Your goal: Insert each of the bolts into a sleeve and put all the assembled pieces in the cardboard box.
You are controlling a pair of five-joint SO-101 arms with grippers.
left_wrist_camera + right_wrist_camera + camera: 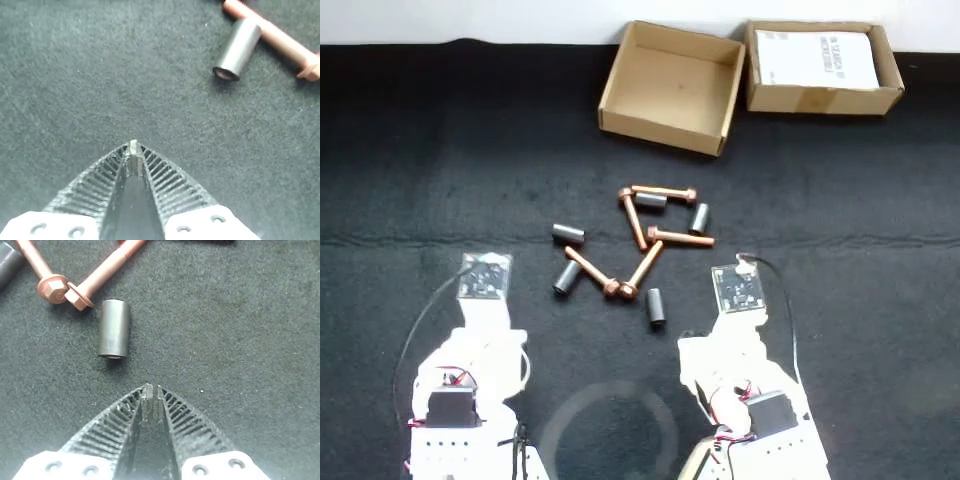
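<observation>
Your two arms sit at the black cloth-covered table (pixel 440 150), on the far side of the scattered parts from the open brown cardboard box (pixel 665 127). Five copper-coloured hex-head bolts (pixel 664 190) and five short dark-grey metal sleeves (pixel 568 234) lie loose on the cloth between that box and your arms, well clear of its front wall. Each sleeve lies on its side, with no bolt through it. The box holds none of them.

Your left gripper (pixel 133 150) hangs just above bare cloth with its ribbed fingers pressed together, pinching nothing. Your right gripper (pixel 151 392) is slightly open and carries nothing. The sleeve farthest from the box (pixel 114 328) lies just ahead of it, beside the touching heads of two bolts. A second cardboard box (pixel 825 98), holding a white printed sheet, stands touching the open box's side.
</observation>
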